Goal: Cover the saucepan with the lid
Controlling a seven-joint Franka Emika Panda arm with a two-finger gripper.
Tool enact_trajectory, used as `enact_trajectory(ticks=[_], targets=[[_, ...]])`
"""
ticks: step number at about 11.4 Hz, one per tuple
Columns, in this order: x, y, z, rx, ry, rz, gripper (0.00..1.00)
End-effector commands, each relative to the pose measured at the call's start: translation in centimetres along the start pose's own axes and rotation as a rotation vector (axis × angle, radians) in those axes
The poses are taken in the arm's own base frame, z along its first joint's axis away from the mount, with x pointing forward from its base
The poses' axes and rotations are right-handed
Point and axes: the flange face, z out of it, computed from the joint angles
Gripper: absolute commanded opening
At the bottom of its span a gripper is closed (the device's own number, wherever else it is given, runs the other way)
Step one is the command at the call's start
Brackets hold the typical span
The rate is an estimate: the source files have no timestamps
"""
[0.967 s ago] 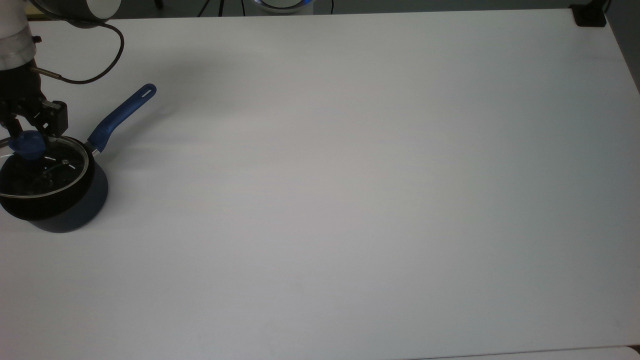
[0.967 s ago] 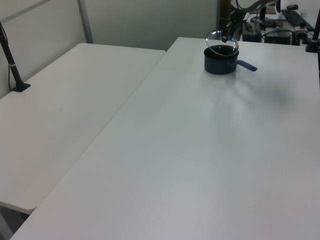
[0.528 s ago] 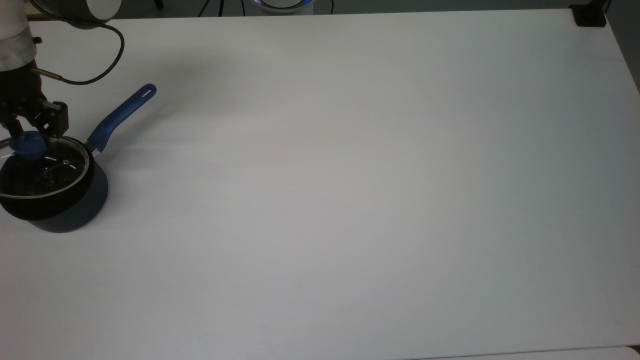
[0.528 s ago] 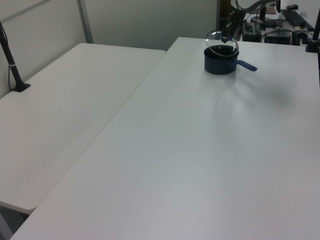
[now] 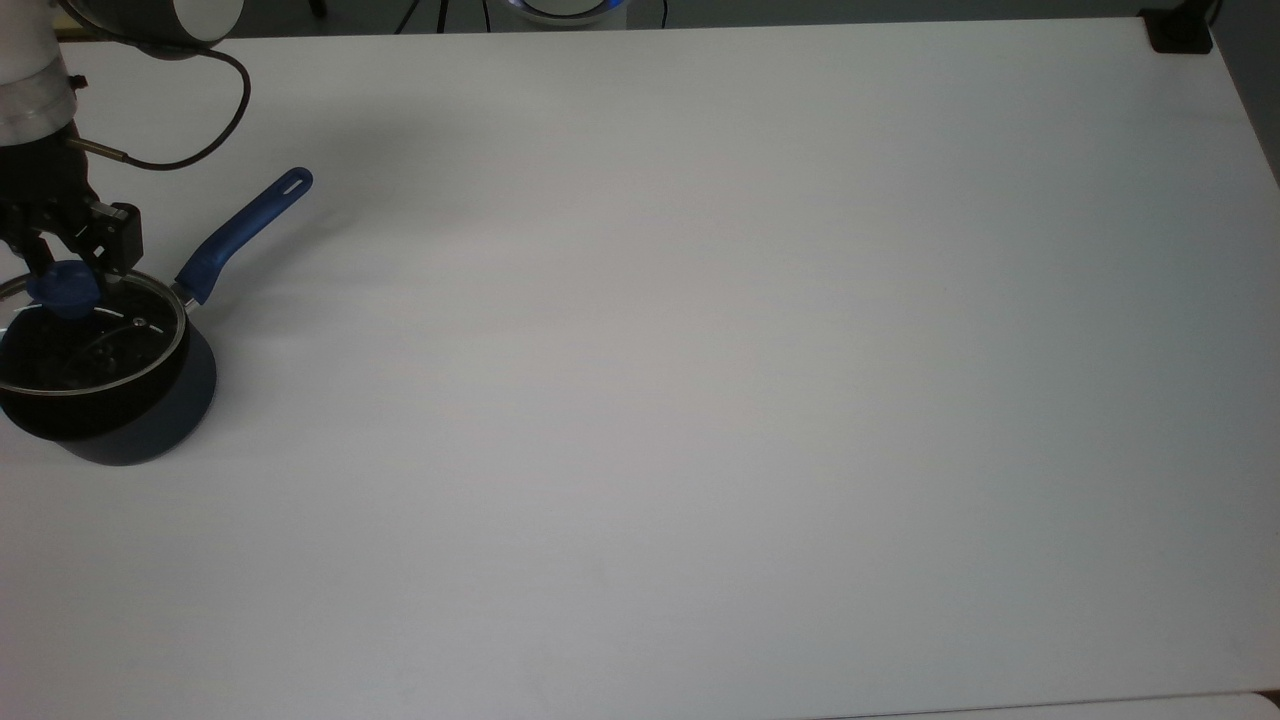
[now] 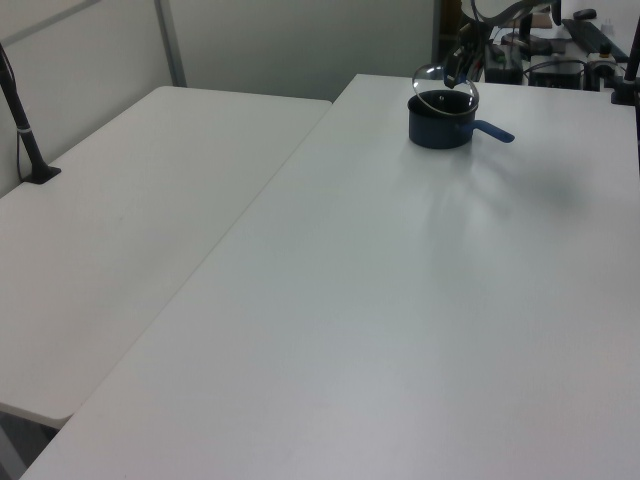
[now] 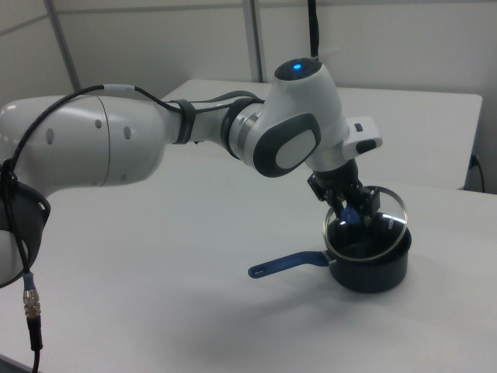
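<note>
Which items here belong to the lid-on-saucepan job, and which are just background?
Job items:
- lid, held by its blue knob, tilted over the pan
- saucepan
- tool, shut on the knob

Background:
- white table
- second table
- black cable
- black clamp at the table corner

The pan point(image 5: 110, 400) stands at the left edge of the white table point(image 5: 700, 350), about midway between its far and near edges, its blue handle point(image 5: 245, 232) (slotted at the tip) angling toward the far edge. The gripper point(image 5: 62, 268) grasps the blue knob point(image 5: 64, 288) of the lid point(image 5: 95, 340), which lies over the pan's mouth. A black cable point(image 5: 200, 120) loops from the arm.
</note>
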Motion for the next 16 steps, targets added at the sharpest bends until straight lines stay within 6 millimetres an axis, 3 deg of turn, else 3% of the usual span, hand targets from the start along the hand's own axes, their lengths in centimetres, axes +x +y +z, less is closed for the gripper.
enact_trajectory(ticks=[1, 4, 6, 7, 9, 10, 11, 13, 16], targets=[[0.0, -0.2, -0.4, -0.002, -0.015, -0.002, 0.51], [-0.1, -0.4, 1.3, 0.001, -0.026, -0.006, 0.58], [-0.2, -0.5, 2.5, 0.004, -0.038, -0.005, 0.94], [0.0, -0.6, 2.2, 0.002, -0.018, 0.001, 1.00], [0.5, -1.3, 1.6, 0.001, -0.001, 0.032, 1.00], [0.9, -1.8, -0.2, 0.005, 0.020, 0.040, 1.00], [1.4, -3.7, -3.2, 0.011, 0.045, 0.058, 1.00], [1.1, -11.6, -7.2, 0.033, -0.043, 0.062, 1.00], [-2.1, -22.1, -13.2, 0.016, -0.190, 0.024, 1.00]])
